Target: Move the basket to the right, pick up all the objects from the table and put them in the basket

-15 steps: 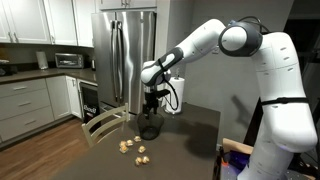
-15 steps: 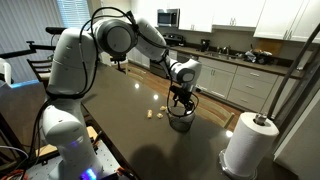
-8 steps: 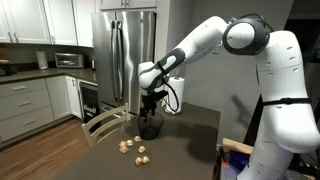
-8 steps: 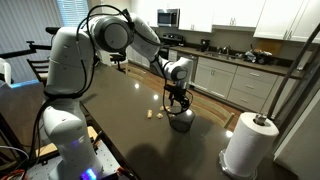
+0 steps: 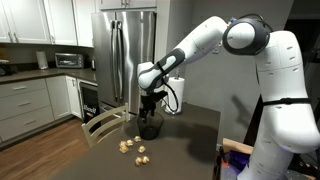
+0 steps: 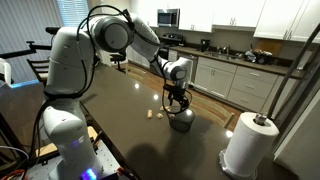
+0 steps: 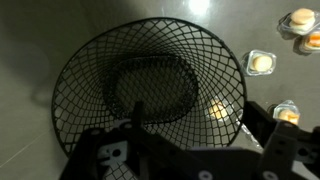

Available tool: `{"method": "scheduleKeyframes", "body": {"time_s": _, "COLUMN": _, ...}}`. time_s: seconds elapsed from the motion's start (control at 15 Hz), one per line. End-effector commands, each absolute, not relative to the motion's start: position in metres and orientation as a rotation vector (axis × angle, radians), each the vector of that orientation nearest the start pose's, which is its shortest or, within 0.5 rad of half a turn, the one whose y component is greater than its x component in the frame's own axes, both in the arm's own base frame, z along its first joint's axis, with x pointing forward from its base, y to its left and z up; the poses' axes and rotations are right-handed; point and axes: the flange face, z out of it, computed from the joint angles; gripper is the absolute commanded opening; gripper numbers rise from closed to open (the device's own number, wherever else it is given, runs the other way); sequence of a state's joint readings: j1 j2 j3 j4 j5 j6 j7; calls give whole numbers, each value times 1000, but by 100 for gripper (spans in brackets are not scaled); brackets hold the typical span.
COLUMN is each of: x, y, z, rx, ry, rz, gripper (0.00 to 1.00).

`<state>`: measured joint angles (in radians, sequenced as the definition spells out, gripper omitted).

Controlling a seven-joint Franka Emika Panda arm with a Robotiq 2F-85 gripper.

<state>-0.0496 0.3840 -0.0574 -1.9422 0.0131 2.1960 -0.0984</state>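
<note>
The wire basket [image 5: 150, 127] [image 6: 181, 121] [image 7: 150, 90] stands upright on the dark counter [image 5: 190, 140] [image 6: 120, 110], with the arm's fingers [image 7: 285, 150] directly above it, spread wide and holding nothing; in the wrist view they straddle the near part of its rim without clearly touching it. Several small pale lumps [image 5: 133, 150] [image 6: 155, 114] [image 7: 260, 63] lie loose on the counter beside the basket and outside it, close together. A pale wooden chair [image 5: 103, 125] stands at the counter's edge near the basket.
</note>
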Motion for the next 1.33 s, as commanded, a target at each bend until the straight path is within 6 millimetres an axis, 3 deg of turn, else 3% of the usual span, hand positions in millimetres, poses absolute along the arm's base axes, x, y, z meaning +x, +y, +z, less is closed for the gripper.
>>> {"method": "scheduleKeyframes", "body": {"time_s": 0.0, "x": 599, "y": -49, "z": 280, "rx": -3143, "ry": -39, "rz": 181, "gripper": 100}}
{"method": "scheduleKeyframes", "body": {"time_s": 0.8, "x": 597, "y": 16, "z": 276, "rx": -3108, "ry": -366, "rz": 234, "gripper": 100}}
{"method": "scheduleKeyframes", "body": {"time_s": 1.27, "x": 582, "y": 54, "z": 264, "rx": -3005, "ry": -643, "rz": 441, "gripper": 100}}
